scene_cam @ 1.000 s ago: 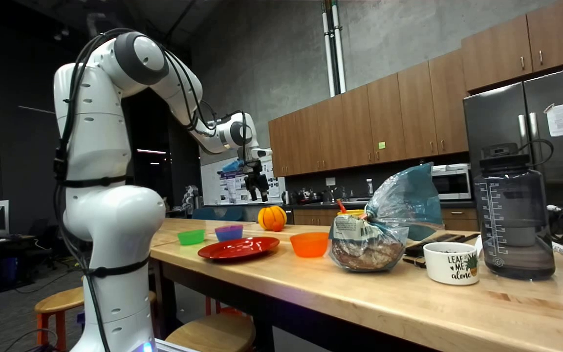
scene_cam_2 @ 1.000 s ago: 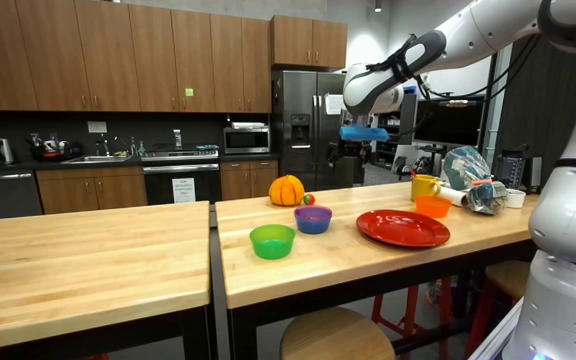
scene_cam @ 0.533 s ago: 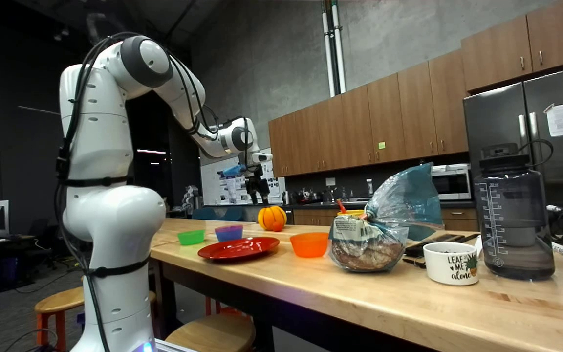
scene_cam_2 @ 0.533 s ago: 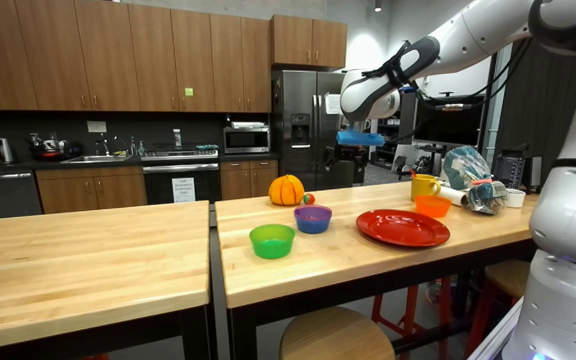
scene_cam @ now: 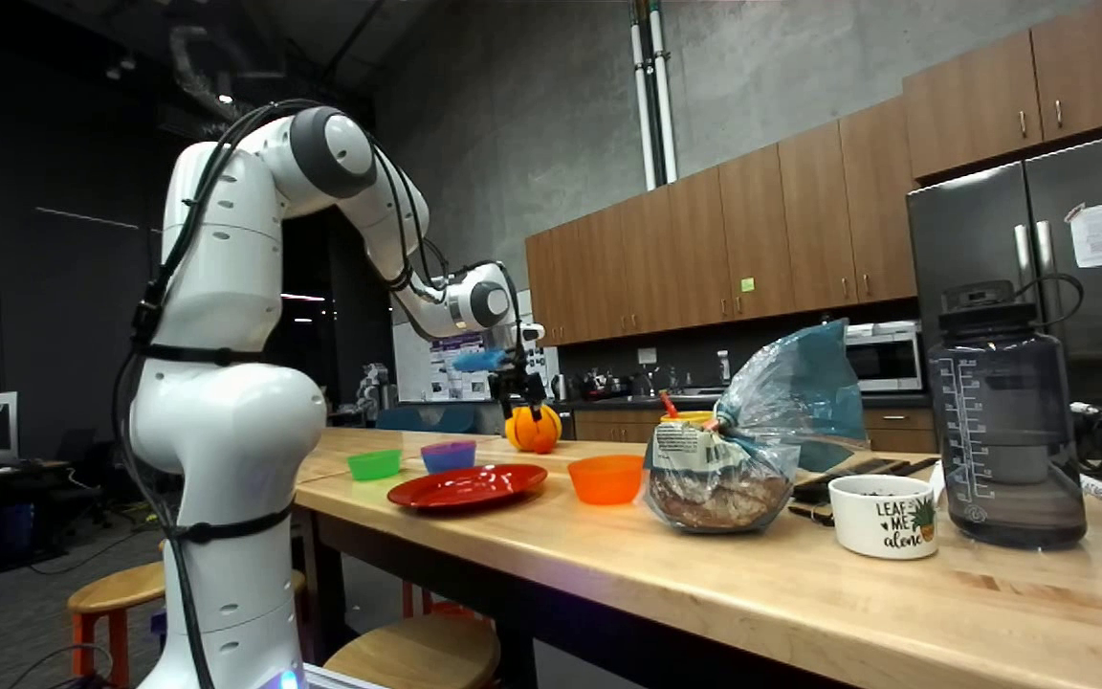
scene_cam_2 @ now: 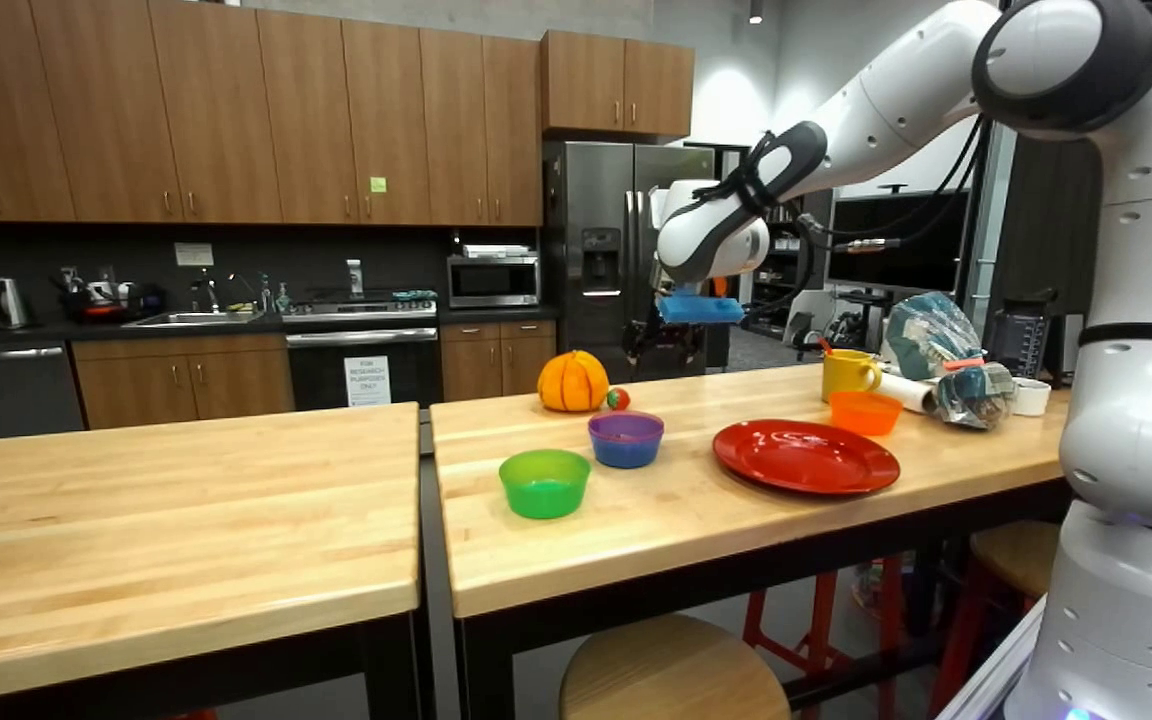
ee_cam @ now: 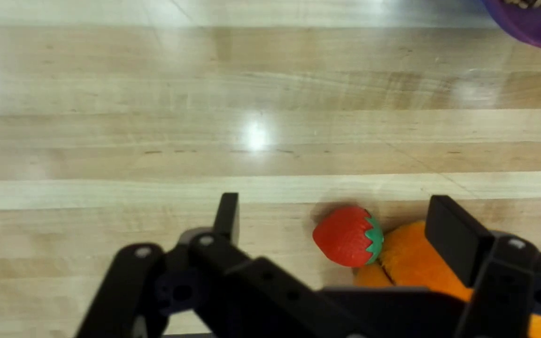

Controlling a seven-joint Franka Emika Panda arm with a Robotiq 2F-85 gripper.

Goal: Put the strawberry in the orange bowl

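Spread wide and empty, the pincer [ee_cam: 335, 216] frames the strawberry [ee_cam: 347, 237] lower right in the wrist view; the orange bowl [scene_cam: 606, 478] sits lower centre in an exterior view.

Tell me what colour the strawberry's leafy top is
The leafy top is green, on the red strawberry; the wrist view shows it best.

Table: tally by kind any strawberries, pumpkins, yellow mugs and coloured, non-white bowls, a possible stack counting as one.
Strawberry: 1
Pumpkin: 1
Yellow mug: 1
Bowls: 3 (green bowl, orange bowl, purple-and-blue bowl, maybe two nested)
Total: 6
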